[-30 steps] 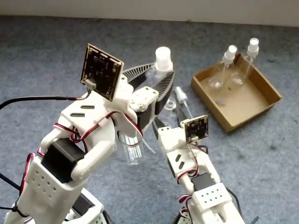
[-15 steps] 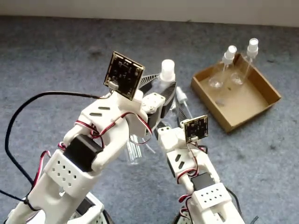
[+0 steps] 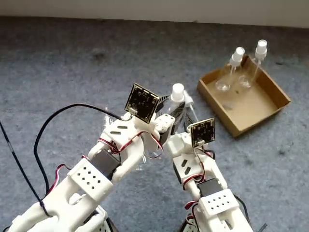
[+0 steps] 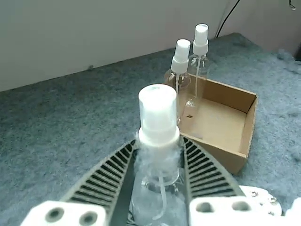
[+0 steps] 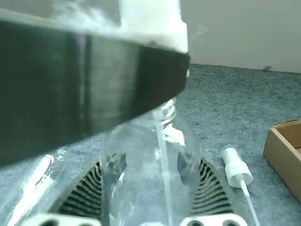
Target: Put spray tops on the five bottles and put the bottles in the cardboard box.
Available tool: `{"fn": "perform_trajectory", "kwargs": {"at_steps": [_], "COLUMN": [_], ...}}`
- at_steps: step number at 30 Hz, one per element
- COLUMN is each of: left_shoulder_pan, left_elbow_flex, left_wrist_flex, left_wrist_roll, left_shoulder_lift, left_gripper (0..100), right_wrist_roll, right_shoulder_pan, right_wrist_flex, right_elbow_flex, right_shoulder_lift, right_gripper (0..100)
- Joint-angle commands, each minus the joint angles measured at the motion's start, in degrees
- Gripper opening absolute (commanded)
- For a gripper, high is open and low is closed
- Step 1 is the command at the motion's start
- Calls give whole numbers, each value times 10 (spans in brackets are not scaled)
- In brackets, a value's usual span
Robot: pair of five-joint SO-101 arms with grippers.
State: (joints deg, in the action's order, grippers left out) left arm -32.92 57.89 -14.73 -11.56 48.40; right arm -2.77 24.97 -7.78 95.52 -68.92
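Note:
A clear bottle (image 5: 150,174) stands upright between the ribbed fingers of my right gripper (image 5: 150,197), which is shut on its body. Above it, my left gripper (image 4: 157,155) is shut on a white spray top (image 4: 158,115) at its collar. The top's tube hangs down inside the bottle, and the bottle's threaded neck shows just under the left finger (image 5: 94,94). From the high view the white top (image 3: 177,91) sits between the two arms. The cardboard box (image 3: 251,111) lies at the right with two topped bottles (image 3: 236,58) (image 3: 260,48) leaning in its far corner.
A loose spray top (image 5: 235,172) with its tube lies on the grey carpet between the held bottle and the box (image 5: 284,150). Another clear bottle (image 5: 35,186) lies on the carpet beside my right gripper, under the left arm. Open carpet stretches at the far left.
My left arm has come down and to the right with the white spray top, bringing it onto the bottle in my right gripper. The right arm has stayed still.

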Motion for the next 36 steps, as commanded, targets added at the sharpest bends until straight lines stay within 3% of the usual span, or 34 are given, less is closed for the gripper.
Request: {"fn": "perform_trajectory", "kwargs": {"at_steps": [1, 8, 16, 29, 36], "left_shoulder_pan": [-7, -7, -22, -17, -17], "left_elbow_flex": [3, -10, -87, -87, -58], "left_wrist_flex": [-10, -33, -228, -229, -231], "left_wrist_roll": [-3, -3, -3, -1, -2], "left_shoulder_lift": [0, 1, 0, 0, 0], "left_gripper": [5, 5, 7, 15, 185], "right_wrist_roll": [-4, -4, -4, -4, -4], "right_shoulder_pan": [7, 7, 7, 7, 7], "right_wrist_flex": [-5, -4, -4, -4, -4], "right_elbow_flex": [80, 80, 80, 80, 80], "right_shoulder_lift": [-9, -10, -10, -10, -10], "right_gripper": [34, 34, 34, 34, 34]}}
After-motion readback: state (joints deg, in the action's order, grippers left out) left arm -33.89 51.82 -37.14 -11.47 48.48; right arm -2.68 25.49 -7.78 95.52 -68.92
